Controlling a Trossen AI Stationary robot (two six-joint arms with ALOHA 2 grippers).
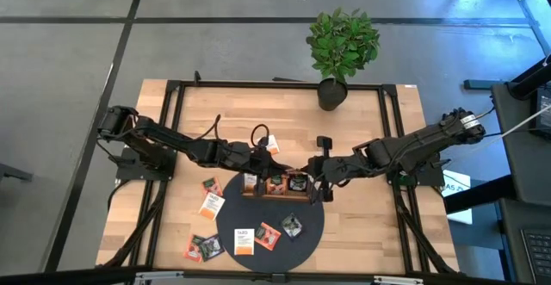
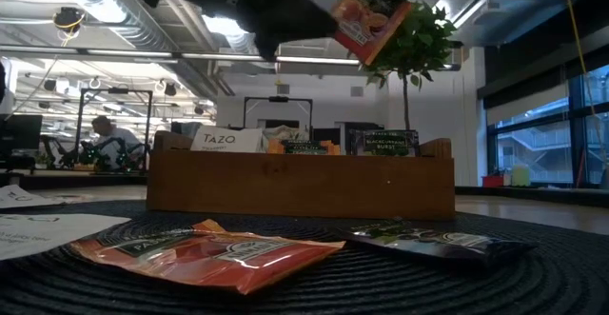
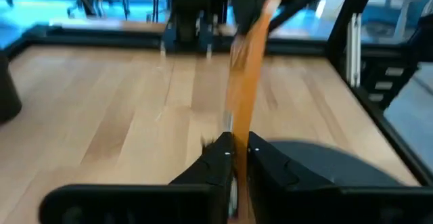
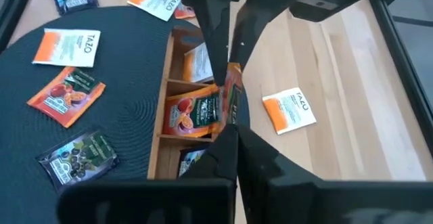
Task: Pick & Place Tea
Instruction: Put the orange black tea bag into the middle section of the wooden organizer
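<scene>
A red-orange tea sachet [image 2: 371,20] hangs in the air above the brown wooden tray [image 2: 300,182], between my two grippers. My left gripper [image 3: 237,153] comes from the table's left and is letting go of one end of it. My right gripper [image 4: 233,132] comes from the right and is shut on the other end. Both wrist views show the sachet edge-on. The tray [image 1: 275,184] stands on a dark round mat [image 1: 269,255] and holds several sachets upright in its compartments [image 4: 193,112]. My left gripper is letting go of the sachet's near end [image 3: 238,132] between its two fingers, coming about level from the table's left. The sachet stands out forward from the fingers, edge-on, lifted clear above the tray. My right gripper pinches the sachet's opposite end [image 4: 232,119] between its two fingers, coming from the table's right. The sachet runs edge-on from these fingers toward the left gripper's dark fingers [image 4: 216,41], clear of the tray.
Loose sachets lie on the mat: a white-orange one [image 1: 244,239], a red one [image 1: 268,235], a dark one [image 1: 293,225]. More lie on the wood at the left [image 1: 211,203] and one beyond the tray [image 4: 289,110]. A potted plant [image 1: 340,48] stands at the far edge.
</scene>
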